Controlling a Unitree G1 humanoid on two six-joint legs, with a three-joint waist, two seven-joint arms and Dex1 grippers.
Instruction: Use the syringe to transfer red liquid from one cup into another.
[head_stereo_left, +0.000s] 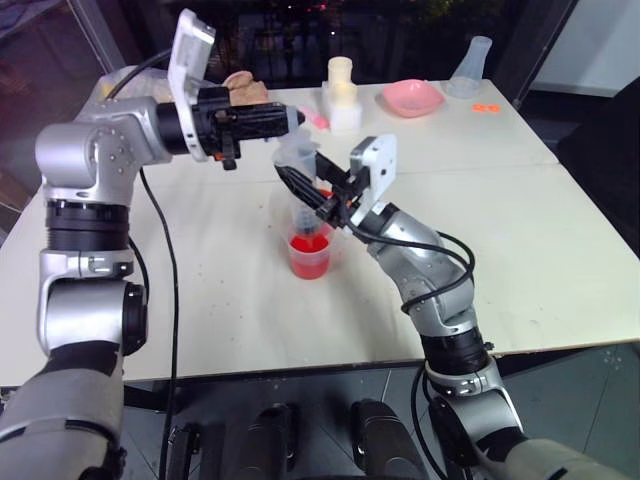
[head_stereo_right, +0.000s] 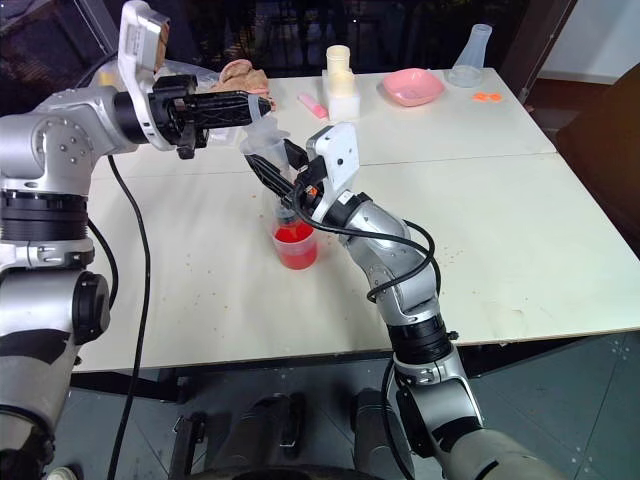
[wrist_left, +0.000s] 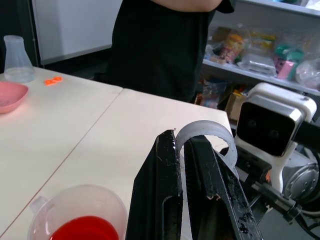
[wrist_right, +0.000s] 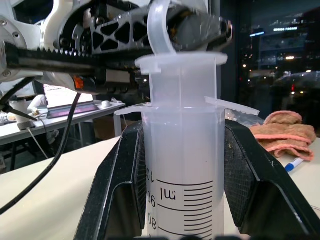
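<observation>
Syringe (wrist_right: 182, 165) barrel clamped upright between right jaws over cup (head_stereo_left: 310, 255); plunger ring (wrist_left: 205, 137) pinched in closed left jaws.

One syringe (wrist_right: 182, 165). Two cups (head_stereo_left: 309, 252) holding red liquid (wrist_left: 82, 229). One pink bowl (head_stereo_left: 412, 97), one clear flask (head_stereo_left: 470, 68), one pink marker (head_stereo_right: 312, 105), one crumpled cloth (head_stereo_right: 240, 75). Two claws: left claw (head_stereo_right: 262, 104), right claw (head_stereo_right: 270, 178). One table (head_stereo_left: 500, 230).
</observation>
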